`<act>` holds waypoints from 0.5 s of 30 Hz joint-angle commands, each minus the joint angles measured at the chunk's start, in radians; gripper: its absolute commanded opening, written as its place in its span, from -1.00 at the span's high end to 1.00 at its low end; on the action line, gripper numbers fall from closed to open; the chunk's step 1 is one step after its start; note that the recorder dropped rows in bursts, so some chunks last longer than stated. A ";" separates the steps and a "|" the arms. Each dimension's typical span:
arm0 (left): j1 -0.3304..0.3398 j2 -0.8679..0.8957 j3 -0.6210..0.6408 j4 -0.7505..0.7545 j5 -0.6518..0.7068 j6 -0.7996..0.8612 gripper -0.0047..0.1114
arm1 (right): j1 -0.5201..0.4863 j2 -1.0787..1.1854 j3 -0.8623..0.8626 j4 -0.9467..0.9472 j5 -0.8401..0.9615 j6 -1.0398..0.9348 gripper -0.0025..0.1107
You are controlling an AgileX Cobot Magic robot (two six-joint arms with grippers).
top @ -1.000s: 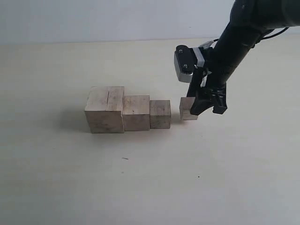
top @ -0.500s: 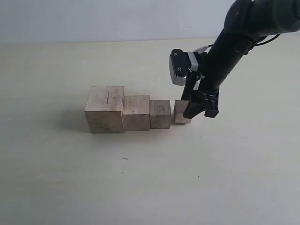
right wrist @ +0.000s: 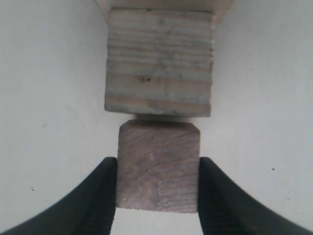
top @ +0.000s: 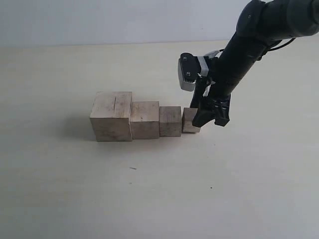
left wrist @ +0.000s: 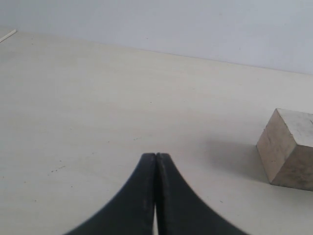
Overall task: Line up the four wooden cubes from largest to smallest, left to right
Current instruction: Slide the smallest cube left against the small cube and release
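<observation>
Three of the four wooden cubes stand in a touching row: the largest cube (top: pixel 111 115) with a slit on top, the second cube (top: pixel 145 119), then the third cube (top: pixel 170 121). The smallest cube (top: pixel 189 120) sits at the row's right end, on the table. My right gripper (top: pixel 205 119) is shut on it. In the right wrist view the fingers (right wrist: pixel 100 196) press both sides of the smallest cube (right wrist: pixel 158 166). Only a thin shadow line separates it from the third cube (right wrist: pixel 160 61). My left gripper (left wrist: pixel 155 156) is shut and empty, away from one cube (left wrist: pixel 291 149).
The pale tabletop (top: pixel 149 189) runs wide in front of the row and behind it. A light wall (top: pixel 99 20) closes off the far edge. The right arm (top: pixel 249 40) leans in from the upper right. The left arm is outside the exterior view.
My right gripper has carried the smallest cube leftward, from a gap beside the third cube to right up against it. The other three cubes have not moved.
</observation>
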 commanded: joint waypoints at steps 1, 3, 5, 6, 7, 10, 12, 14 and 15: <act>-0.005 -0.005 0.003 -0.005 -0.008 0.000 0.92 | 0.003 0.001 -0.007 0.011 0.011 -0.008 0.66; -0.005 -0.005 0.003 -0.005 -0.008 0.000 0.92 | 0.003 0.001 -0.007 0.011 0.011 -0.008 0.50; -0.005 -0.005 0.003 -0.005 -0.008 0.000 0.92 | 0.003 0.001 -0.007 0.011 0.011 -0.008 0.35; -0.005 -0.005 0.003 -0.005 -0.008 0.000 0.92 | 0.003 0.001 -0.007 0.011 0.011 -0.008 0.27; -0.005 -0.005 0.003 -0.005 -0.008 0.000 0.92 | 0.003 0.001 -0.007 0.011 0.011 0.000 0.22; -0.005 -0.005 0.003 -0.005 -0.008 0.000 0.92 | 0.003 0.001 -0.007 0.011 0.011 0.000 0.11; -0.005 -0.005 0.003 -0.005 -0.008 0.000 0.92 | 0.003 0.001 -0.007 0.013 0.011 0.000 0.08; -0.005 -0.005 0.003 -0.005 -0.008 0.000 0.92 | 0.003 0.001 -0.007 0.015 0.011 0.000 0.05; -0.005 -0.005 0.003 -0.005 -0.008 0.000 0.92 | 0.003 0.001 -0.007 0.015 0.011 0.000 0.03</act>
